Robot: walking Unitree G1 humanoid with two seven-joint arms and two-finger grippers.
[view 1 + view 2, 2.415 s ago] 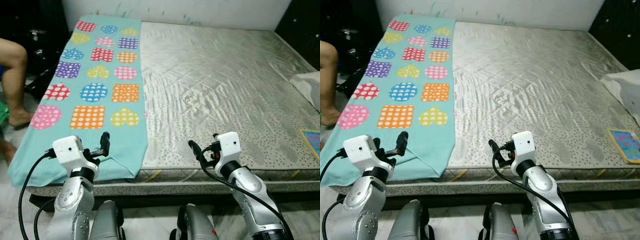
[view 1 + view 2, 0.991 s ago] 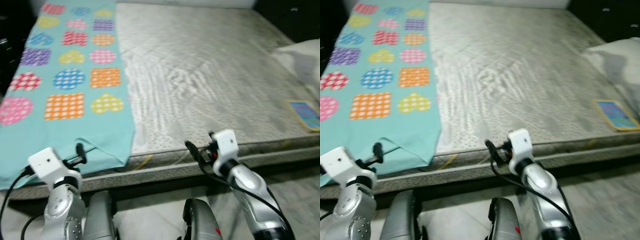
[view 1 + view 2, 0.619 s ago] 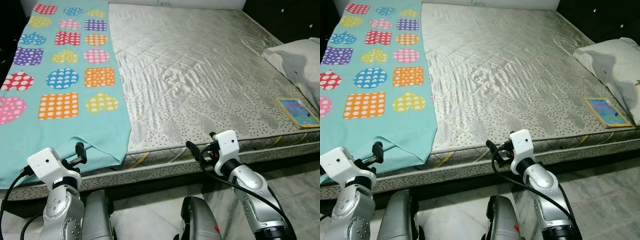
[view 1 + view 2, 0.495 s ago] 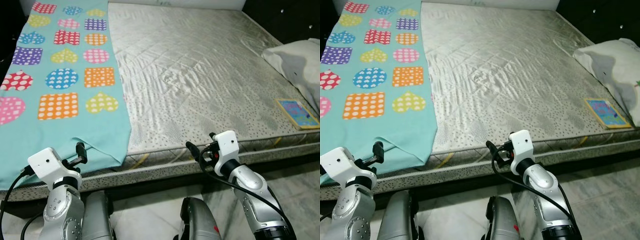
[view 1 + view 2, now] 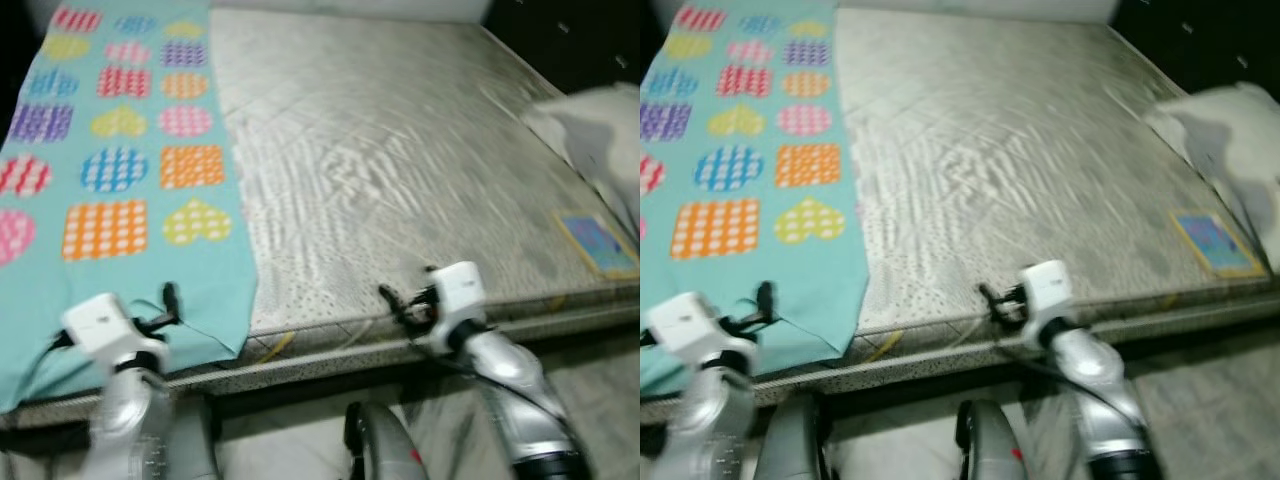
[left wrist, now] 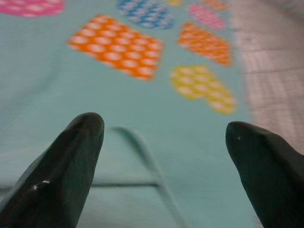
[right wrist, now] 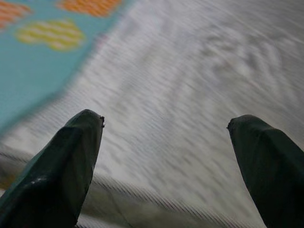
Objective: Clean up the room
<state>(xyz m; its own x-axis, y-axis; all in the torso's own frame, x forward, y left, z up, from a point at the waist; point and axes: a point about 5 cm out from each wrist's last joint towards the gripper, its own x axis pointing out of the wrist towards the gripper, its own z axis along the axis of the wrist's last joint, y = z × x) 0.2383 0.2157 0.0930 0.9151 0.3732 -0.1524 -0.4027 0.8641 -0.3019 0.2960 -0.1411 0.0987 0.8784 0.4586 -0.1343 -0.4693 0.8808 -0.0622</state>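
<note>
Home bedroom (bare mattress (image 5: 400, 150), pillow (image 5: 590, 130))

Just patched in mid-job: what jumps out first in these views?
The teal blanket with bright dotted hearts and squares covers the bed's left side, its near corner folded over at the edge. The rest is bare grey mattress, with a small colourful book and a white pillow at far right. Both hands, left and right, hover open at the near edge.

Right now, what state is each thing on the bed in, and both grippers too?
Blanket: spread flat on the bed's left side, near corner folded over.
Mattress: bare, no sheet.
Book: lying flat, closed, by the right edge.
Pillow: lying at the right edge.
Left gripper: open, empty.
Right gripper: open, empty.
</note>
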